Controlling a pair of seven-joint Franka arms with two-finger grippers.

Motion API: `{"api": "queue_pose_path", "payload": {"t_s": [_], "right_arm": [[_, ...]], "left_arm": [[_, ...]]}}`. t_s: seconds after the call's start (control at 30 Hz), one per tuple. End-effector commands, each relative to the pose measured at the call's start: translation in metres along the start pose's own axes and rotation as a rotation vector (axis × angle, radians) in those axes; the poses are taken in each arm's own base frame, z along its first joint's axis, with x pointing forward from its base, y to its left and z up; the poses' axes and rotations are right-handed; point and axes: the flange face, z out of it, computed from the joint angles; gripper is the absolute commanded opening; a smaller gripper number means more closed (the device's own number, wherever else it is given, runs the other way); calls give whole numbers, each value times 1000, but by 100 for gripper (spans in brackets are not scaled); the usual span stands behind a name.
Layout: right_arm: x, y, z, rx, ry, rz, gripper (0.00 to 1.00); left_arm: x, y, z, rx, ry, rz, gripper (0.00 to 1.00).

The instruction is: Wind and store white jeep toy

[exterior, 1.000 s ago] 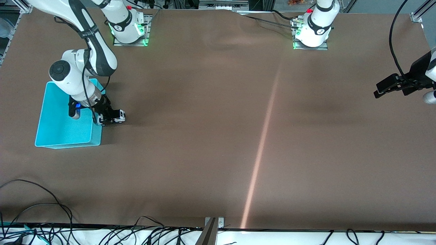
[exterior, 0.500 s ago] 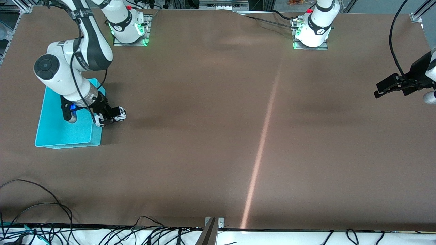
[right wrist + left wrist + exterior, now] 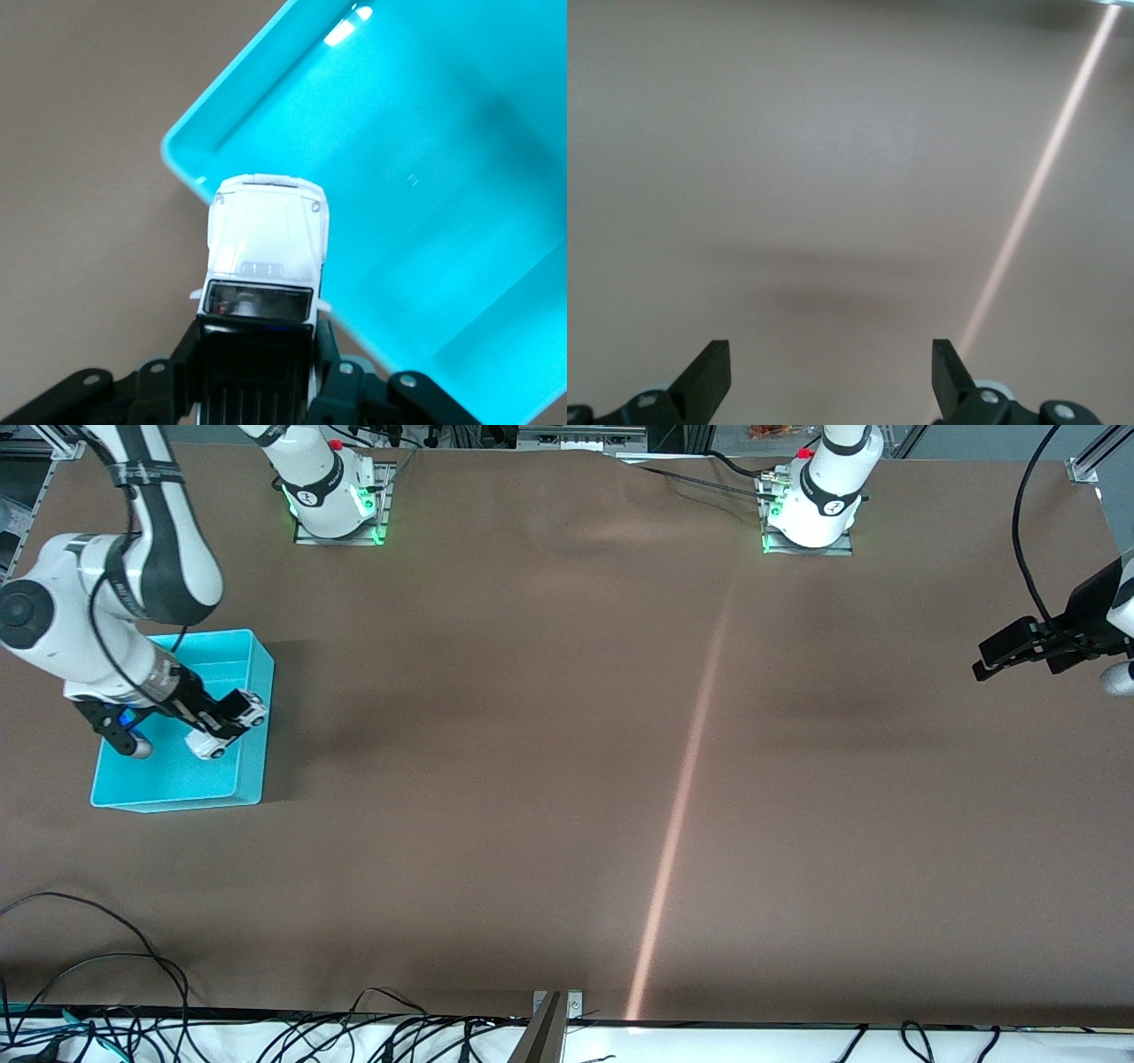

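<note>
The right gripper (image 3: 229, 726) hangs over the cyan bin (image 3: 133, 793), its jaws clenched on the black rear of the white jeep toy (image 3: 266, 243). The toy looks light, stiff and smooth, so the flat sides give the best hold. At the left arm's end of the worktop (image 3: 567, 779), the left gripper (image 3: 831, 376) waits, jaws spread wide.

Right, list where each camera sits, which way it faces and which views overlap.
Front view: high across the table, facing both arms and the cyan bin.
Left wrist view: on the waiting left arm, above bare table; the left gripper is open.
Right wrist view: above the bin's rim; the right gripper holds the white jeep toy.
Shared: front and right wrist views show jeep and bin.
</note>
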Motion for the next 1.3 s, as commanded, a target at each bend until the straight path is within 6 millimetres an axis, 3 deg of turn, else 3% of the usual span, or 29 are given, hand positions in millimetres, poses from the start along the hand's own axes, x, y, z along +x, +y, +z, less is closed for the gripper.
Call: {"api": "queue_pose_path", "payload": {"t_s": [0.0, 0.2, 0.37, 0.77, 1.0, 1.13, 1.27], "right_arm": [[22, 34, 3, -29, -34, -139, 0], [39, 71, 31, -51, -80, -276, 0], [45, 97, 70, -68, -149, -363, 0], [62, 158, 139, -127, -139, -323, 0], [61, 184, 154, -130, -153, -288, 0], [58, 187, 160, -131, -160, -278, 0], [59, 186, 161, -131, -148, -261, 27]], "left_arm": [[3, -3, -7, 14, 13, 18, 100], [3, -3, -7, 14, 13, 18, 100], [3, -2, -7, 13, 12, 18, 100], [3, -2, -7, 13, 12, 18, 100], [3, -3, -7, 14, 11, 18, 100], [3, -2, -7, 13, 11, 18, 100], [3, -2, -7, 13, 11, 18, 100]]}}
